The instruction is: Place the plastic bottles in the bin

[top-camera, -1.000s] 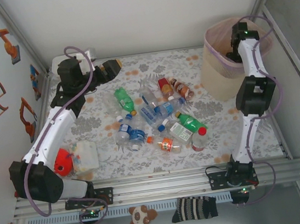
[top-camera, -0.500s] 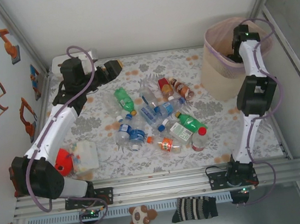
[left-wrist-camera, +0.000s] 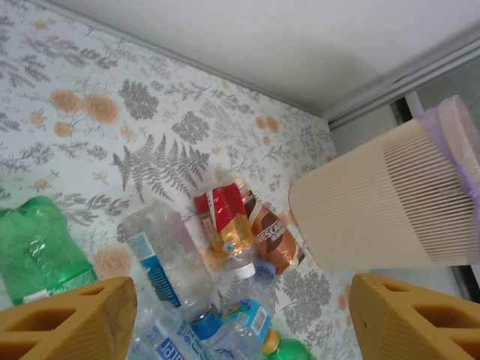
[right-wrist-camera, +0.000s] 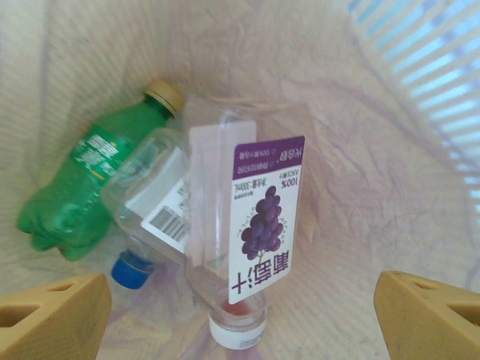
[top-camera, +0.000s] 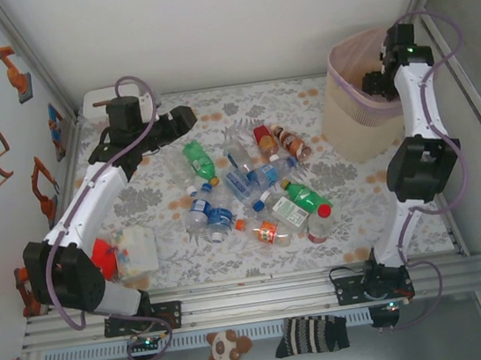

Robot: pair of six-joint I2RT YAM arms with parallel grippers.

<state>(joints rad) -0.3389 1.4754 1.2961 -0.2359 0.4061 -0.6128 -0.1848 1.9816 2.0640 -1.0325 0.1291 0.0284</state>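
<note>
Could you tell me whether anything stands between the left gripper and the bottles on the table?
Nothing visible does: the open left gripper faces the clear, blue-labelled plastic bottle with only air between.

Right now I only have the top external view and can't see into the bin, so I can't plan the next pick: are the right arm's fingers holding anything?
Observer: No. The right fingers stand wide apart above the inside of the bin, with nothing between them.
Operator: What lies in there?
Observer: On top lies a clear bottle with a purple grape label and a white cap.
Operator: Anything else with it?
Observer: A green bottle lies to one side, and a clear bottle with a blue cap sits between the two, partly under the grape one.
</note>
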